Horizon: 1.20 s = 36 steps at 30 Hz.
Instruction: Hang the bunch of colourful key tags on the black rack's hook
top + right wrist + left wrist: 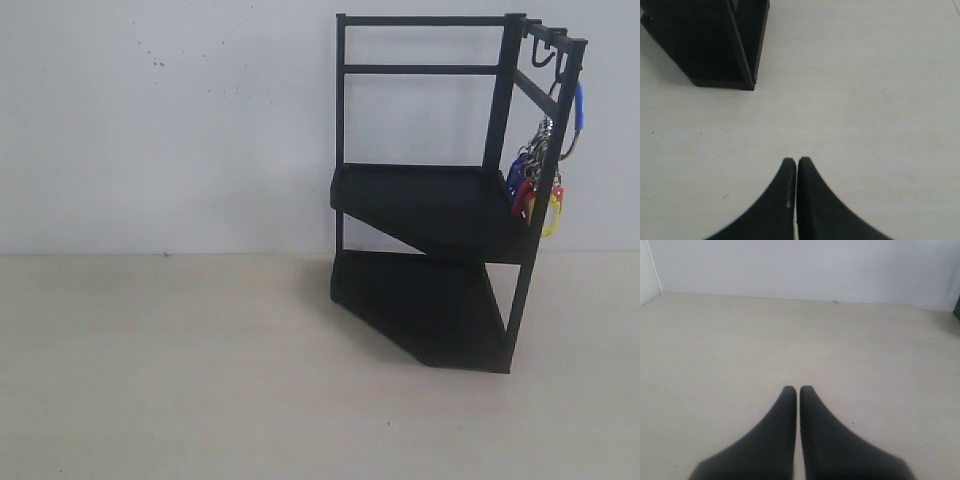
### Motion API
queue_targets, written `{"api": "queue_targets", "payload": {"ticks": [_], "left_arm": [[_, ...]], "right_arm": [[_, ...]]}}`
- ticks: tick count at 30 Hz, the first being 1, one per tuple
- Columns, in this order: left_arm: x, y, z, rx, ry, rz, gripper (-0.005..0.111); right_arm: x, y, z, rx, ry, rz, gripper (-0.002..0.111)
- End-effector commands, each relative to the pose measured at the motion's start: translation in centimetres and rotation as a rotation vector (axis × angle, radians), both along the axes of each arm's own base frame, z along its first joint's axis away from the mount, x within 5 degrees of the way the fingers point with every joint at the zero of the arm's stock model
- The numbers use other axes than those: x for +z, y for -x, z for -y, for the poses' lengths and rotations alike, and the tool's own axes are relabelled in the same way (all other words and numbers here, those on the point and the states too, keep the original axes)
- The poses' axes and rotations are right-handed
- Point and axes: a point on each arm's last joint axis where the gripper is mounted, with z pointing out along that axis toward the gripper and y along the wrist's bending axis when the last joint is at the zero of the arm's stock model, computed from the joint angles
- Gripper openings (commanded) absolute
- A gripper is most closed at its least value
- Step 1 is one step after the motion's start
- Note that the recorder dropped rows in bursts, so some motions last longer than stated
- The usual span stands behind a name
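Observation:
The black rack (430, 200) stands at the right of the exterior view, against the white wall. The colourful key tag bunch (538, 185) hangs by its blue-sleeved ring (578, 108) from a hook on the rack's top side rail, with blue, red and yellow tags dangling beside the front post. Neither arm shows in the exterior view. My left gripper (798, 389) is shut and empty over bare table. My right gripper (796, 161) is also shut and empty; the rack's base (710, 40) lies some way beyond its tips.
The pale wooden table (160, 370) stretches left and in front of the rack. A white wall (160, 120) closes the back. Another free hook (541, 55) shows on the rack's top rail.

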Motion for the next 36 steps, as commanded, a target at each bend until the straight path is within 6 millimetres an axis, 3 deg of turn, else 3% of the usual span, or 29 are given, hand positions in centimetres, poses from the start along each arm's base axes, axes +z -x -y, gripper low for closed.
{"api": "queue_targets", "payload": {"ticks": [1,15,18,21,22,25,30,36], "left_arm": [[0.2,0.0,0.0,0.004,0.007,0.011,0.004],[0.2,0.0,0.0,0.004,0.007,0.011,0.004],[0.2,0.0,0.0,0.004,0.007,0.011,0.004],[0.2,0.0,0.0,0.004,0.007,0.011,0.004],[0.2,0.0,0.0,0.004,0.007,0.011,0.004],[0.2,0.0,0.0,0.004,0.007,0.011,0.004],[0.2,0.0,0.0,0.004,0.007,0.011,0.004],[0.2,0.0,0.0,0.004,0.007,0.011,0.004]], "right_arm": [[0.0,0.1,0.0,-0.002,-0.004,0.003,0.000],[0.3,0.3,-0.8,0.055,0.010,0.034,0.000],[2.4,2.2,-0.9,0.048,-0.017,0.216,0.000],[3.7,6.2,-0.7,0.021,-0.020,0.471,0.000],[3.0,7.9,-0.6,0.012,-0.016,0.579,0.000],[-0.2,9.5,-0.5,0.002,-0.014,0.664,0.000],[-7.2,9.4,-0.3,-0.022,-0.011,0.704,0.000],[-10.7,8.9,-0.2,-0.037,-0.006,0.692,0.000]]}}
